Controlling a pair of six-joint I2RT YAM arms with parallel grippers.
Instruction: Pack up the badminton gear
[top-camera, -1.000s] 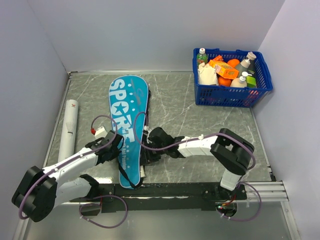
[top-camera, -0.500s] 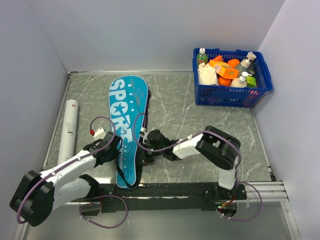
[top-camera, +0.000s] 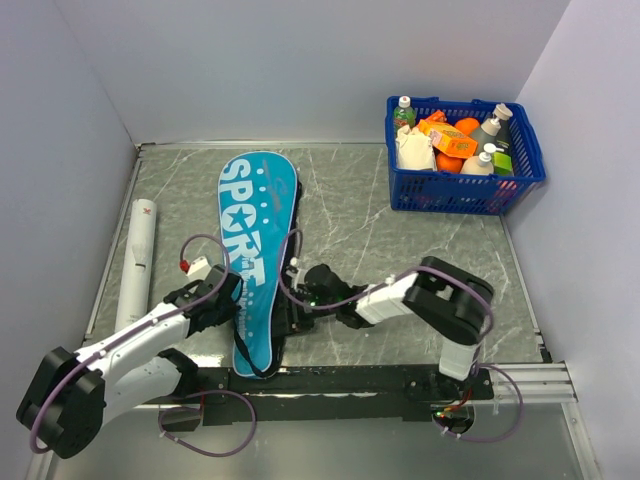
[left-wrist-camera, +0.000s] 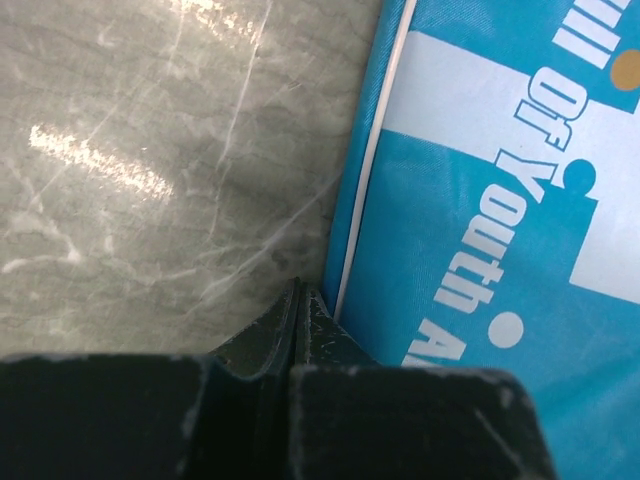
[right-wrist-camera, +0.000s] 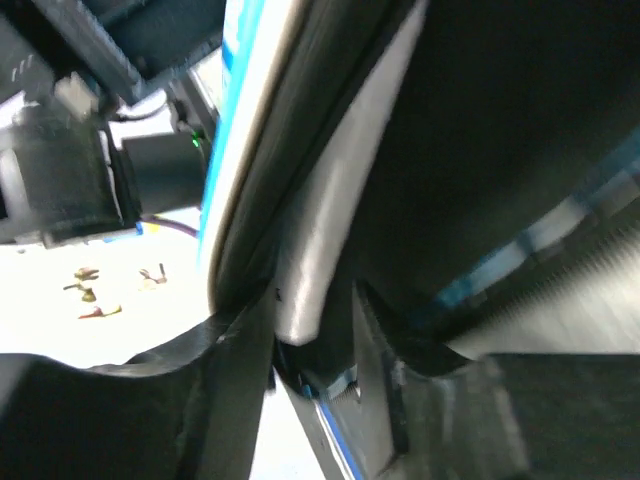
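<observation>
Top external view: bag (top-camera: 255, 215) lies lengthwise on table (top-camera: 400, 250); tube (top-camera: 137, 262) lies well apart at left; left end effector (top-camera: 232, 308), fingers together, touches bag's left edge; right end effector (top-camera: 295, 312), fingers apart, straddles white piece (right-wrist-camera: 315, 250) at bag's right edge, grip cannot be told.

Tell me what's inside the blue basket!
The blue basket is piled full. On top you can see bottles with white caps and some orange packets. Anything lying underneath that pile is covered up, so it can't be seen.
</observation>
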